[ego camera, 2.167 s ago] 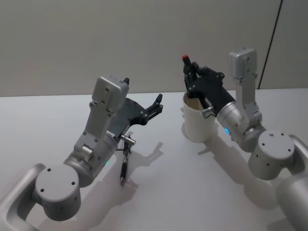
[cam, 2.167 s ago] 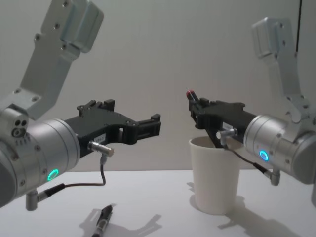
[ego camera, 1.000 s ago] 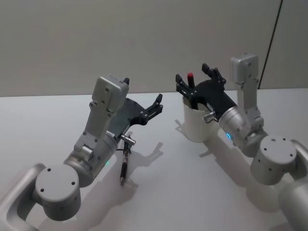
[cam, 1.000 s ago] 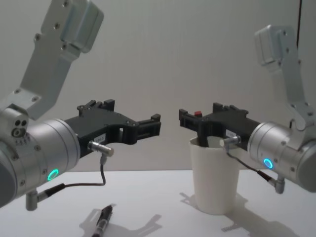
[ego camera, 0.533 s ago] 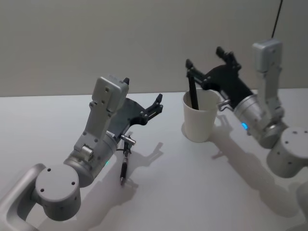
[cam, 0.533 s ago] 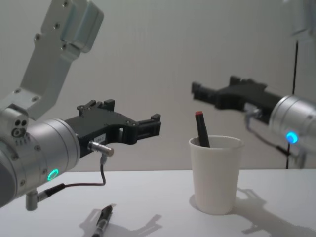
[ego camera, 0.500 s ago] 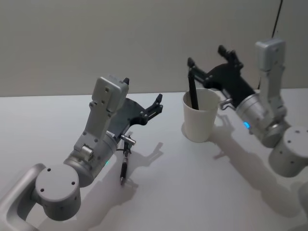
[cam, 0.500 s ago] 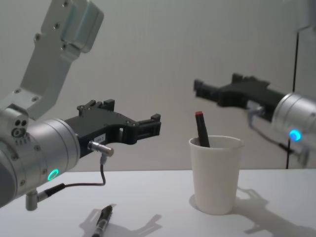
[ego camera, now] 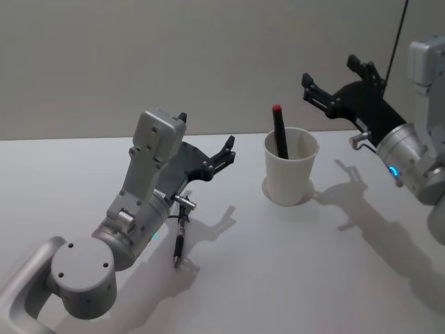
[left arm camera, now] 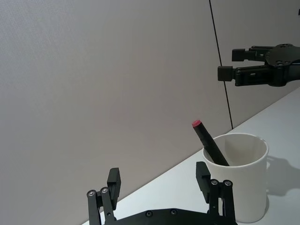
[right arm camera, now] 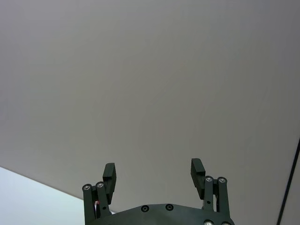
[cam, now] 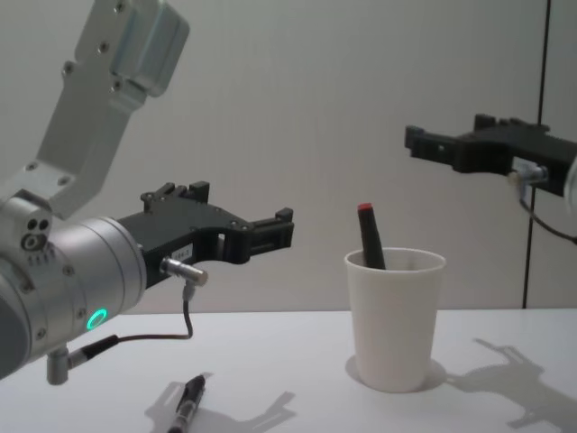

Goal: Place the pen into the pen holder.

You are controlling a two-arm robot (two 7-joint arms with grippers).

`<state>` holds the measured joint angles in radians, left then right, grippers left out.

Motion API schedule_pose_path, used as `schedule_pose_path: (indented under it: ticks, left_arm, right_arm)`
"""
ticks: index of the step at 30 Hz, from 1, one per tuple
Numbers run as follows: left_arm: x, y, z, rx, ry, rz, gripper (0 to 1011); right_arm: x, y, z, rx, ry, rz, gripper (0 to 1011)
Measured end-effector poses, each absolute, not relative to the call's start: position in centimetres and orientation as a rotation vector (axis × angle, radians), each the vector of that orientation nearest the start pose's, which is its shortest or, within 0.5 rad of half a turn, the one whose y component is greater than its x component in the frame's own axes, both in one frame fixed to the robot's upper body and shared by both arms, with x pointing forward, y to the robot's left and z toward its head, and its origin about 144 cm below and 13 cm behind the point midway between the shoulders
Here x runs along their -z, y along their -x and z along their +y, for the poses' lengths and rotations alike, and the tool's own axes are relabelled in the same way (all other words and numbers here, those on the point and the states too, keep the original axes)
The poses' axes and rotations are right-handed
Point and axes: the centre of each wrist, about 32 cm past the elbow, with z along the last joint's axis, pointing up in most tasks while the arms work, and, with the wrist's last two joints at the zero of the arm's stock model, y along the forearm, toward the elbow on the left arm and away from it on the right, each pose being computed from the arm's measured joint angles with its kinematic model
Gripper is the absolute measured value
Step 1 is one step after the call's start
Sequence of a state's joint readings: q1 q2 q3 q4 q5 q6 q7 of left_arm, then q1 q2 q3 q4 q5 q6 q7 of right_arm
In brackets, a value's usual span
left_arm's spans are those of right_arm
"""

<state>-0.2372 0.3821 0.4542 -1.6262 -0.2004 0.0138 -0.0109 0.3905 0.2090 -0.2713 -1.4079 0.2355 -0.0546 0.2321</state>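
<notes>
Left pincer (ego camera: 228,151) hangs spread; right pincer (ego camera: 328,72), higher, likewise spread.

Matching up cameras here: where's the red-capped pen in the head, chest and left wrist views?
Head: red-capped pen right of centre, in the pen holder.
Chest: pen right of centre, above its rim.
Left wrist: pen leaning inside, beyond left tool.
Shared landmark: pen holder.

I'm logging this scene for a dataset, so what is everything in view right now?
pen holder: one, white, upright on the table.
red-tipped pen: one, black, leaning inside the pen holder.
loose pen: one, black, flat on the table under the left arm.
table: one, white, beneath everything.
wall: one, grey, behind.
left gripper: one, black, fingers open and empty, raised left of the pen holder.
right gripper: one, black, fingers open and empty, raised up and right of the pen holder.
</notes>
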Motion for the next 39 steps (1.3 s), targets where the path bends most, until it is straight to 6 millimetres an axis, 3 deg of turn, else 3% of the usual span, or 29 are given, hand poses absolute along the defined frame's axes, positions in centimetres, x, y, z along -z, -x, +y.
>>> schedule_pose_path:
  ticks: [18, 39]
  left_arm:
    - [-120.4, -49.2, 19.8, -1.124, -0.061, -0.268, 1001]
    - [-120.4, -49.2, 19.8, -1.124, -0.061, -0.268, 1001]
  right_arm:
    - [-122.6, -55.6, -24.6, 1.14, 0.063, -0.089, 1002]
    - [-122.3, -55.7, -25.6, 1.152, 0.129, -0.045, 1002]
